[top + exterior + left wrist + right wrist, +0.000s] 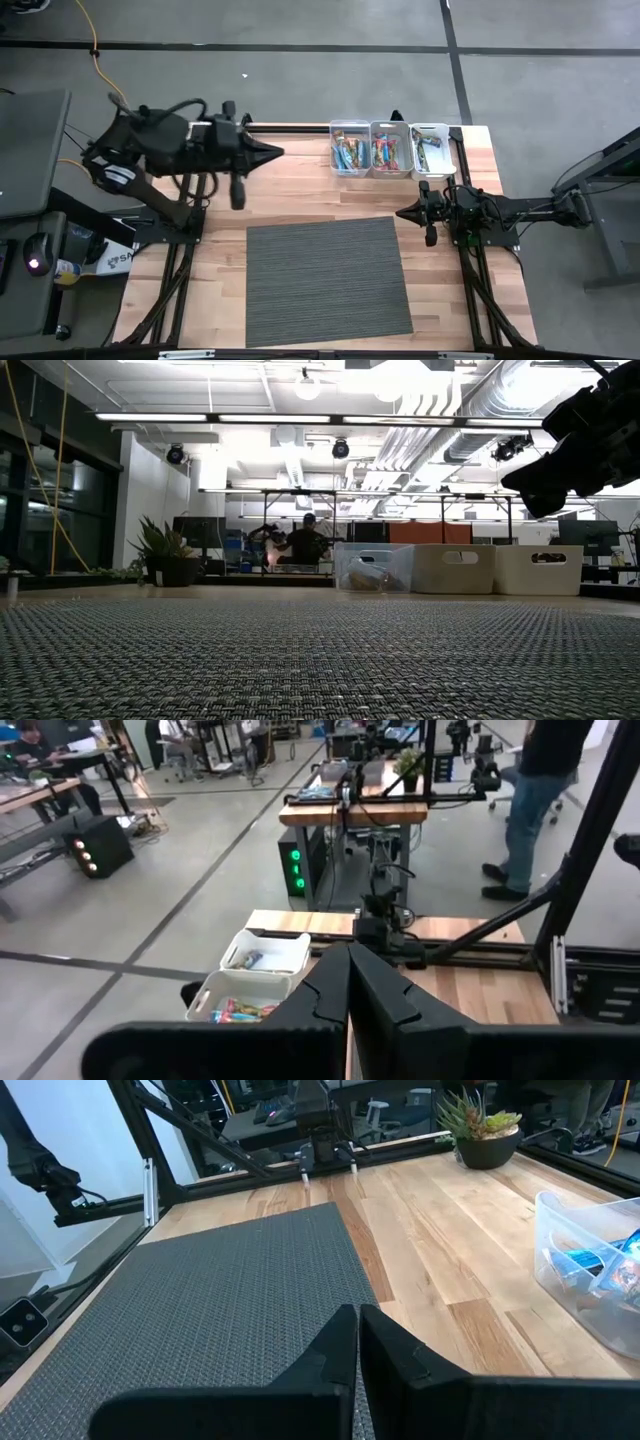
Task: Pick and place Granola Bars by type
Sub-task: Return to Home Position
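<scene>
**High view**
- bars [352, 152]: all lie in three bins [388, 125], set in a row at the table's [300, 195] 12 o'clock edge. One end bin holds mostly blue, the middle one mostly red, the other end bin only a few. They are too heaped to count.
- left gripper [272, 152]: clenched and empty; the bars are at its 3 o'clock, apart from it.
- right gripper [402, 212]: clenched and empty, by the mat's [328, 280] 1 o'clock corner; the bars are at its 12 o'clock, near but apart.
- counts: two grippers, three bins, one mat.

**Low view**
- bins: three side by side at 3 o'clock beyond the mat, one clear and two opaque.
- plant [165, 555]: one, at 9 o'clock, well apart from the bins.
- right arm [575, 440]: a dark bulk at 2 o'clock, above the bins.

**Left wrist view**
- left gripper: tips pressed together with nothing between them. Two bins lie ahead; the farther shows one bar, the nearer several.

**Right wrist view**
- right gripper: fingers closed to a slit over the mat. The clear bin with blue bars is off to one side, and the plant is beyond it.
</scene>
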Robot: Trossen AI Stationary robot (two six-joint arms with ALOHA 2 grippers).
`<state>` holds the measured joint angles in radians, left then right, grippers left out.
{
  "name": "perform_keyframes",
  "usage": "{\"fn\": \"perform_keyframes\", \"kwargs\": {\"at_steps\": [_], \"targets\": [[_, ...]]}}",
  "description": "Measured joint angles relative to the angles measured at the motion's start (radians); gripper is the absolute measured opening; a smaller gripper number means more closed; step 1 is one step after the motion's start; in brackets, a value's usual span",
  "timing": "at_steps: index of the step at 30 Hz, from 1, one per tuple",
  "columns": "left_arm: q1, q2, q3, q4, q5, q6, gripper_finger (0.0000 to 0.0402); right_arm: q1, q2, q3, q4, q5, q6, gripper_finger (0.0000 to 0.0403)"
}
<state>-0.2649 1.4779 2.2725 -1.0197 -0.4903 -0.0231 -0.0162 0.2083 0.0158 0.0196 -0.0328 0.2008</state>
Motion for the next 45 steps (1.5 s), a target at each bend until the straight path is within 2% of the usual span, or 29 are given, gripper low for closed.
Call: {"fn": "perform_keyframes", "kwargs": {"at_steps": [3, 6, 19, 24, 28, 32, 34, 39, 42, 45], "targets": [[0.000, -0.089, -0.113, 0.061, 0.006, 0.000, 0.0000, 0.000, 0.000, 0.000, 0.000, 0.000, 0.000, 0.0000], [0.000, -0.208, -0.286, 0.180, 0.038, 0.000, 0.0000, 0.000, 0.000, 0.000, 0.000, 0.000, 0.000, 0.0000], [0.000, -0.869, -1.303, 0.895, 0.084, -0.018, 0.0000, 0.000, 0.000, 0.000, 0.001, 0.000, 0.000, 0.0000], [0.001, -1.135, -1.635, 1.112, 0.091, -0.054, 0.0000, 0.000, 0.000, 0.000, 0.001, 0.000, 0.000, 0.0000], [0.001, -1.326, -1.848, 1.231, 0.092, -0.064, 0.0000, 0.000, 0.000, 0.000, 0.001, 0.000, 0.000, 0.0000], [0.003, -1.480, -1.998, 1.329, 0.121, -0.060, 0.0000, 0.000, 0.000, 0.000, 0.001, 0.000, 0.000, 0.0000], [0.003, -1.471, -2.038, 1.404, 0.132, -0.051, 0.0000, 0.000, -0.001, 0.000, 0.001, -0.001, 0.000, 0.0000], [0.002, -1.455, -2.058, 1.407, 0.253, -0.040, 0.0000, 0.000, 0.004, 0.000, 0.001, -0.001, 0.000, 0.0000], [0.003, -1.459, -2.058, 1.365, 0.355, -0.040, 0.0000, 0.000, 0.008, 0.000, 0.001, -0.001, 0.000, 0.0000], [0.002, -1.471, -2.059, 1.283, 0.389, -0.045, 0.0000, 0.000, 0.008, 0.000, 0.001, -0.001, 0.000, 0.0000]]}}
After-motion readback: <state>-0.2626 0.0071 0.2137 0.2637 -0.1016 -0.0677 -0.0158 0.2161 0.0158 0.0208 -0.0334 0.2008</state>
